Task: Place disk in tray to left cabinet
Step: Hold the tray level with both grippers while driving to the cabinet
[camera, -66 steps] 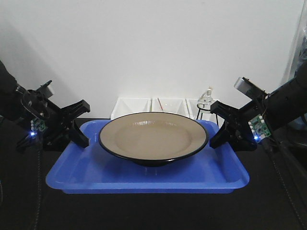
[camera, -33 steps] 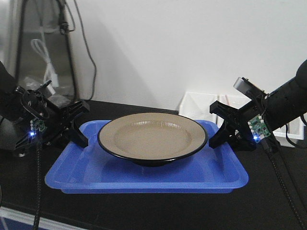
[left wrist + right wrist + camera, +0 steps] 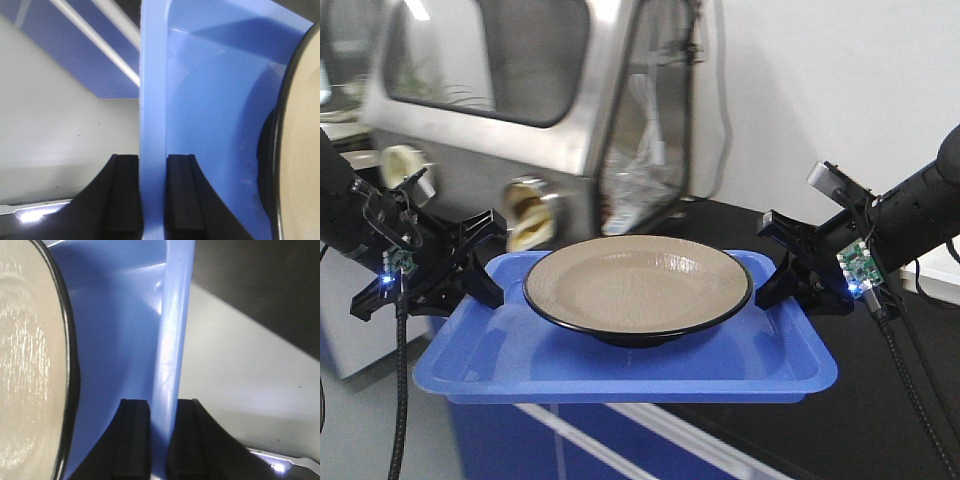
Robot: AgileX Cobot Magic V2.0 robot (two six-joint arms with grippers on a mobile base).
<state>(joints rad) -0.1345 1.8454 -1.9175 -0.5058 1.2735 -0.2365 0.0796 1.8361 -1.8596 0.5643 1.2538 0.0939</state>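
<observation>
The tan disk (image 3: pixel 638 286) with a black rim sits in the middle of the blue tray (image 3: pixel 620 372), which I hold level in the air. My left gripper (image 3: pixel 485 275) is shut on the tray's left rim (image 3: pixel 152 125). My right gripper (image 3: pixel 775 280) is shut on the tray's right rim (image 3: pixel 172 350). The disk's edge shows in the left wrist view (image 3: pixel 300 150) and in the right wrist view (image 3: pixel 30 370). The left cabinet is out of view.
A large steel machine (image 3: pixel 520 110) with a window and round ports stands behind the tray at the left. A black counter (image 3: pixel 800 420) lies below at the right. A blue cabinet front (image 3: pixel 520 440) with a white rail shows below the tray.
The whole view has swung left with the tray held steady. The white bins have gone from sight, and the steel machine now fills the left and middle of the background.
</observation>
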